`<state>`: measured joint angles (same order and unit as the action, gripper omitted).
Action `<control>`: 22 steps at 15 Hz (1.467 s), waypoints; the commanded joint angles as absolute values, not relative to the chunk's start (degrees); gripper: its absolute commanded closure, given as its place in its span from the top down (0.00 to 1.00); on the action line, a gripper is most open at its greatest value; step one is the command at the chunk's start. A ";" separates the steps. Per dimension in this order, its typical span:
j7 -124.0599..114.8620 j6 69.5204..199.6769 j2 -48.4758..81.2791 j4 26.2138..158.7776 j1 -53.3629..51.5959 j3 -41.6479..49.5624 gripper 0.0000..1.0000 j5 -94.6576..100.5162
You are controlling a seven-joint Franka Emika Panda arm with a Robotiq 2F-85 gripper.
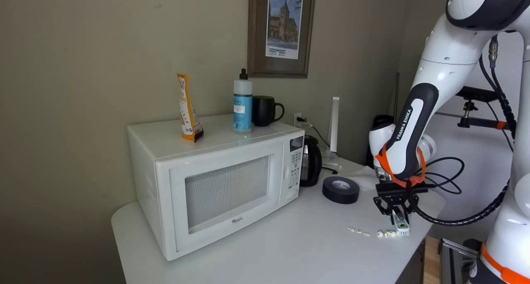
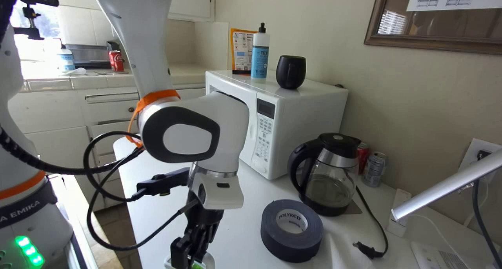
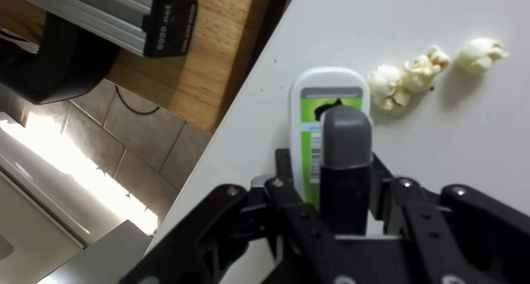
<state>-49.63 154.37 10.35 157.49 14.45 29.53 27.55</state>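
Observation:
My gripper (image 1: 397,213) is low over the white table and shut on a brush (image 1: 401,226). In the wrist view the gripper (image 3: 331,174) has one finger on each side of the brush (image 3: 310,151). The brush has a white body, a green label and a dark handle with a grey end. Its pale bristles point down at the table in an exterior view. Popcorn pieces (image 1: 387,234) lie in a row beside the brush; the popcorn (image 3: 420,73) is also close by it in the wrist view. In an exterior view the brush (image 2: 210,261) is mostly cut off.
A black tape roll (image 1: 340,189) and a kettle (image 2: 327,175) stand near the arm. A white microwave (image 1: 227,193) carries a pouch (image 1: 188,110), a soap bottle (image 1: 242,106) and a black mug (image 1: 263,111). The table edge (image 3: 232,108) is close to the brush.

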 commanded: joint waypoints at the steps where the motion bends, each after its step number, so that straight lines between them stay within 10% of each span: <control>1: -51.25 156.62 13.45 157.37 12.15 30.39 0.18 30.39; 22: -45.76 156.87 11.26 157.62 1.21 23.99 0.18 35.41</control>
<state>-44.81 157.12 11.85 157.07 2.16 24.96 33.88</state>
